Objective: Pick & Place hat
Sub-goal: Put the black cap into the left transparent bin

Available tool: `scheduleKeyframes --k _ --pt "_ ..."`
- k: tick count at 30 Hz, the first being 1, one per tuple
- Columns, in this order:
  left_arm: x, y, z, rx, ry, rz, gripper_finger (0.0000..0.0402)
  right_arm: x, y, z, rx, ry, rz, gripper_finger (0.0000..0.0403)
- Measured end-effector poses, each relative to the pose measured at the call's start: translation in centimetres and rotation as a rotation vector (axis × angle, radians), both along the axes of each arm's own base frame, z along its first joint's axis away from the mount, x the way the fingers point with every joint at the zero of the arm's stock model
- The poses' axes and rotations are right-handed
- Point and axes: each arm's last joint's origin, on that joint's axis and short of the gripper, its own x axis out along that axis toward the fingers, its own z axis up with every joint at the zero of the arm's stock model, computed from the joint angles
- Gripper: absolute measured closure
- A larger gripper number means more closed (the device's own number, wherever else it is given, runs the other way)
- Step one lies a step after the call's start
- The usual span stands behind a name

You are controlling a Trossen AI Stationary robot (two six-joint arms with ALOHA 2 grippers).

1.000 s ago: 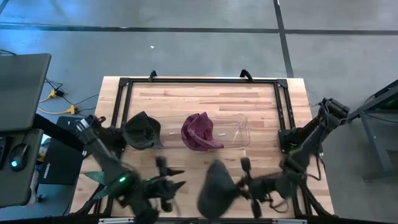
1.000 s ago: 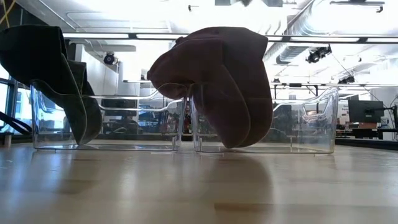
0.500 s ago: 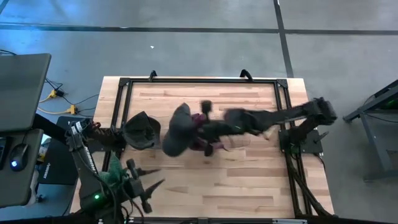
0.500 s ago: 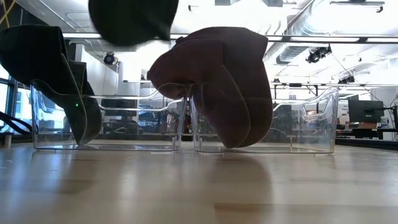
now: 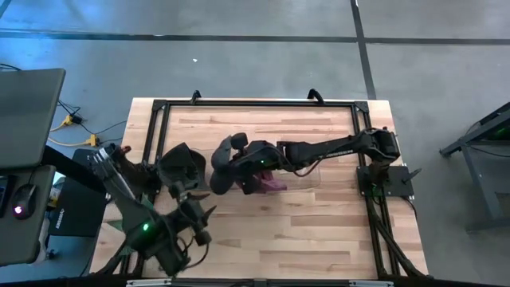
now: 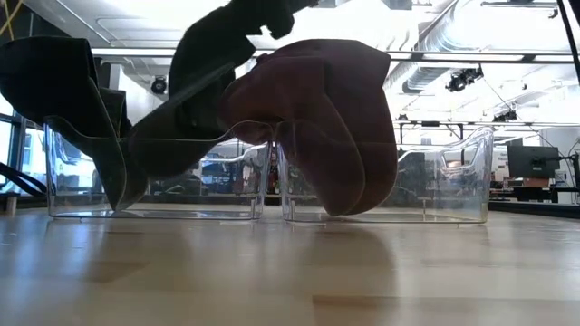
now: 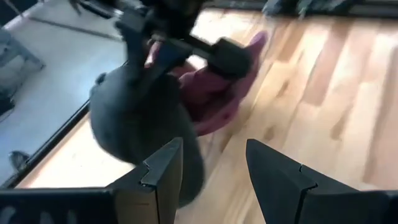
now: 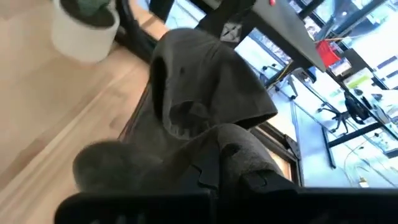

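A dark grey hat (image 5: 222, 165) hangs from my right gripper (image 5: 247, 155), which reaches across from the table's right side and is shut on it. In the low view the grey hat (image 6: 204, 86) droops over the left of two clear bins. A darker hat (image 5: 181, 167) is draped over the left bin's wall (image 6: 63, 127). A maroon hat (image 5: 264, 174) is draped over the right bin (image 6: 471, 167). My left gripper (image 5: 199, 217) hovers open near the table's near edge, apart from everything; its wrist view shows the grey hat (image 7: 134, 118) ahead. My right gripper holds the grey hat by its upper part (image 6: 237, 25), coming level from the table's right. The fingers are buried in the cloth (image 8: 239, 149), so the kind of hold is hidden. The hat hangs slack below, its lower end (image 6: 163, 149) at the left bin's rim height.
The two clear bins stand side by side in the middle of the table, inside a black frame (image 5: 159, 108) bolted along the table's edges. Bare wood (image 5: 319, 231) lies between the bins and the near edge. A white pot (image 8: 84, 28) shows at the table's near left corner.
My right arm has swung the grey hat from the table's near edge up and over toward the far left, then lowered it over the left bin, where it now droops. My left arm has shifted a little along the near edge, its gripper staying open.
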Motion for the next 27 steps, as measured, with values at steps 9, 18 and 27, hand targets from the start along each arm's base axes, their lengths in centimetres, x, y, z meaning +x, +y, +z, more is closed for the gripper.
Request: scheduleKeyframes --k 9,18,27 --pt "-4.1 5.1 0.5 0.132 -0.019 -0.048 0.0231 -2.4 2.8 2.6 -0.116 0.023 0.133 0.0402" --pt "-4.9 10.2 -1.9 0.369 -0.065 0.038 0.0174 -2.9 3.1 3.9 -0.202 -0.053 0.343 0.0402" --pt "-0.1 12.1 -2.1 0.172 0.303 -0.249 0.0153 -2.6 2.4 4.2 -0.192 -0.108 0.431 0.0402"
